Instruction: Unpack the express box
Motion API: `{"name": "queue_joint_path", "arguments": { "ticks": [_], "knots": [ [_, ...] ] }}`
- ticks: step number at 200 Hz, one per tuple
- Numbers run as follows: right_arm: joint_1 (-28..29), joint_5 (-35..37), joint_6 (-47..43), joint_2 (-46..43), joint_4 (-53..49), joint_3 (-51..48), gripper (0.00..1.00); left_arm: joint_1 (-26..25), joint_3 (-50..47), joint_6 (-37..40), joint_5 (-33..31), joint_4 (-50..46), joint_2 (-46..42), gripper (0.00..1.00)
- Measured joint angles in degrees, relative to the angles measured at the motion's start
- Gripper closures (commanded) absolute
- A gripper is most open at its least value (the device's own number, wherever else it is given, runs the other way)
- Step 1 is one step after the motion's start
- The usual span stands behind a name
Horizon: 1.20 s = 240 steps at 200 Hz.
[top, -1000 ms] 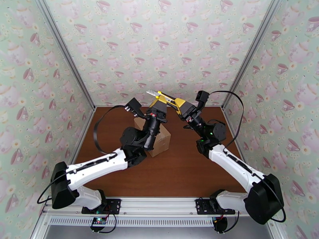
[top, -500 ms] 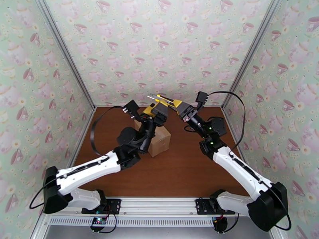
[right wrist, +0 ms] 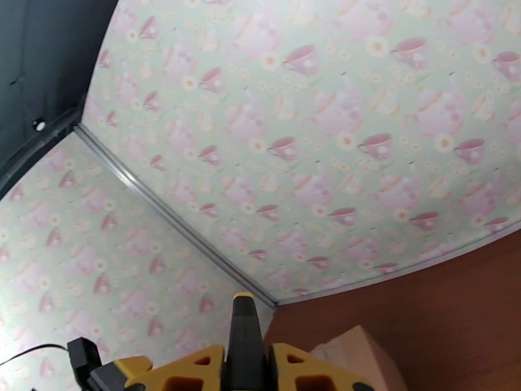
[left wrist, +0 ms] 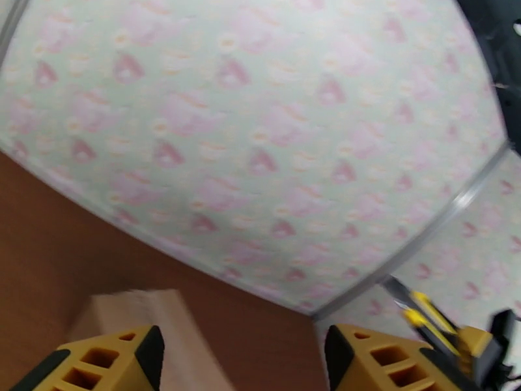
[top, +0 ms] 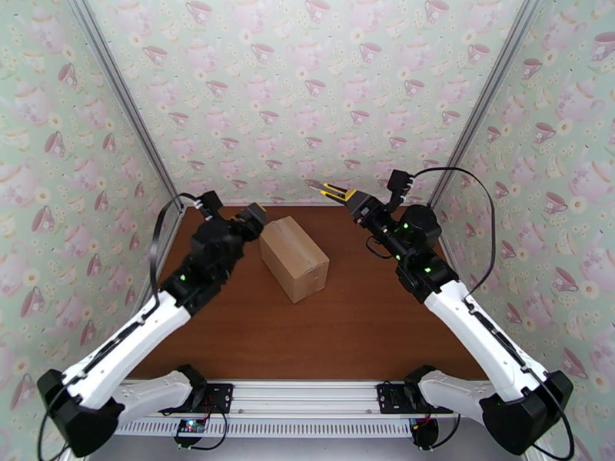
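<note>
The express box (top: 294, 257) is a plain brown carton lying closed in the middle of the brown table (top: 354, 332). My left gripper (top: 254, 217) hovers by the box's far-left end, open and holding nothing. In the left wrist view its yellow fingers (left wrist: 107, 363) stand wide apart, with a blurred box (left wrist: 153, 314) below. My right gripper (top: 352, 201) hangs above the table right of the box, shut on a yellow-and-black utility knife (top: 327, 187) whose blade points left. The right wrist view has the knife (right wrist: 243, 333) clamped in the right gripper (right wrist: 246, 363), and a box corner (right wrist: 355, 356) lower right.
Teacup-patterned walls (top: 307, 94) close in the table at the back and both sides, with metal posts (top: 127, 109) in the corners. Bare table lies in front of the box toward the arm bases. The knife (left wrist: 423, 311) also appears at the left wrist view's lower right.
The left gripper let go of the knife, opened and swung down-left to the box's far-left end. The right gripper, still gripping the knife, drifted slightly right.
</note>
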Motion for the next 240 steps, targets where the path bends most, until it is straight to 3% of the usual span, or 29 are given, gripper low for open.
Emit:
{"name": "queue_joint_path", "arguments": {
  "ticks": [43, 89, 142, 186, 240],
  "knots": [
    [-0.3, -0.7, -4.8, 2.0, -4.8, 0.8, 1.00, 12.1, 2.5, -0.2, 12.9, -0.1, 15.8, 0.39],
    [-0.3, -2.8, -7.5, 2.9, -7.7, 1.2, 1.00, 17.5, 14.7, 0.0, 24.8, 3.4, 37.7, 0.46],
    [-0.4, -4.5, -9.3, 2.9, -10.3, 1.4, 1.00, 17.5, 20.7, 1.5, 33.8, 7.1, 50.6, 0.49],
    [-0.4, -7.0, -10.4, 2.7, -11.3, 1.4, 1.00, 15.5, 19.5, 2.0, 41.8, 15.7, 51.3, 0.50],
    [-0.2, -9.1, -11.4, -2.1, -14.8, 0.8, 1.00, 9.0, 14.1, 0.1, 47.2, 24.6, 51.3, 0.50]
  ]
}}
